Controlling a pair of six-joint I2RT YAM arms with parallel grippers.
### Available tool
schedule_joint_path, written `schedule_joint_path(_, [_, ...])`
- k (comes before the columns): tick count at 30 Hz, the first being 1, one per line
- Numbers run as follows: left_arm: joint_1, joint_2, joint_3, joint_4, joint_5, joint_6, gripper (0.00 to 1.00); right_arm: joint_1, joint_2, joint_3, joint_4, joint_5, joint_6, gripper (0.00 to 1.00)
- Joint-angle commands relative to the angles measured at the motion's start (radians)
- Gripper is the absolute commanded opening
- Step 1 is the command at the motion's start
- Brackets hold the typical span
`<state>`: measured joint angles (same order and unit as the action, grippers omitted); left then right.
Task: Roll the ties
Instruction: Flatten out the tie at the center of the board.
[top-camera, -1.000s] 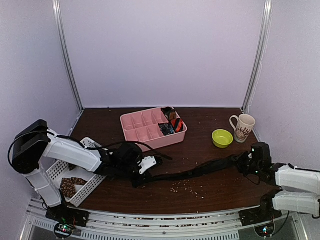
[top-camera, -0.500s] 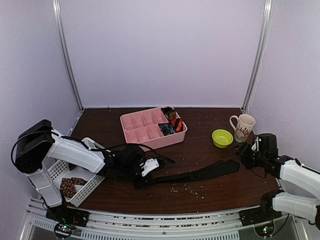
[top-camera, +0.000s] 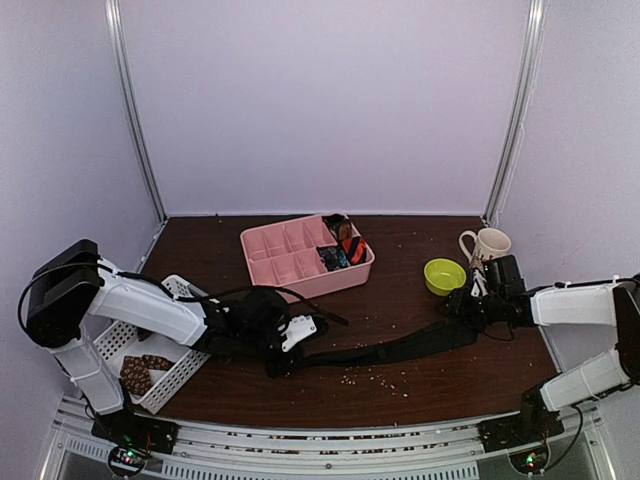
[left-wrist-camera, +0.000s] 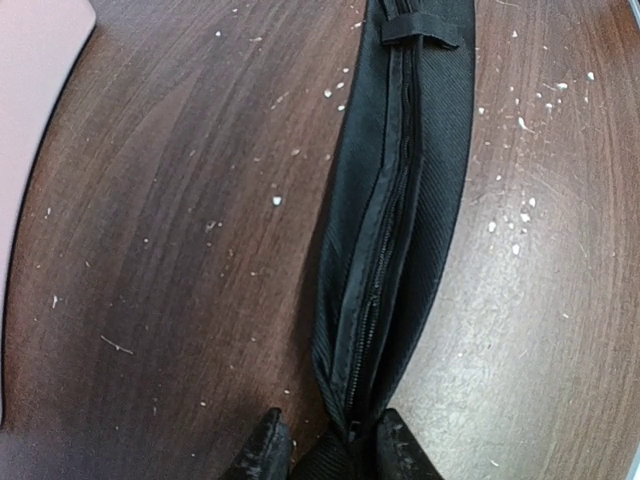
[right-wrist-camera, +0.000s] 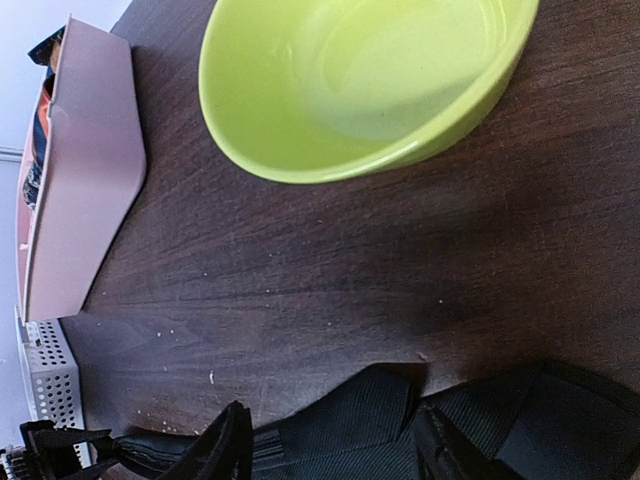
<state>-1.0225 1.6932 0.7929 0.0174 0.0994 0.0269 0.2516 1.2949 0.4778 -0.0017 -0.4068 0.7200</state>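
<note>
A long black tie lies flat across the front of the table, seam side up in the left wrist view. My left gripper is at its narrow end. Its fingers straddle the bunched fabric, slightly open, with bare wood showing beside the left fingertip. My right gripper hovers open over the wide end, fingers spread well apart. Rolled ties, dark and orange-striped, sit in the far right cells of the pink organizer. Brown patterned ties lie in the white basket.
A green bowl stands just behind my right gripper, filling the top of the right wrist view. A patterned mug stands beside it at the table's right edge. Pale crumbs are scattered on the wood near the tie.
My right gripper let go of the tie's wide end, pulled back, then came forward over it with jaws open. The tie went slack on the table. My left jaws loosened a little.
</note>
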Motion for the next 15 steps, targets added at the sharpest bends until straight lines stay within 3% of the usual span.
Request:
schedule_joint_path(1, [0.004, 0.006, 0.019, 0.011, -0.010, -0.002, 0.29, 0.016, 0.059, 0.036, 0.032, 0.032, -0.051, 0.53])
schedule_joint_path(9, [0.004, 0.012, 0.017, 0.013, -0.021, -0.003, 0.29, 0.045, 0.160, 0.050, 0.042, 0.065, -0.072, 0.48])
schedule_joint_path(15, [0.004, 0.014, 0.021, 0.012, -0.026, 0.000, 0.29, 0.090, 0.189, 0.081, -0.042, 0.183, -0.123, 0.43])
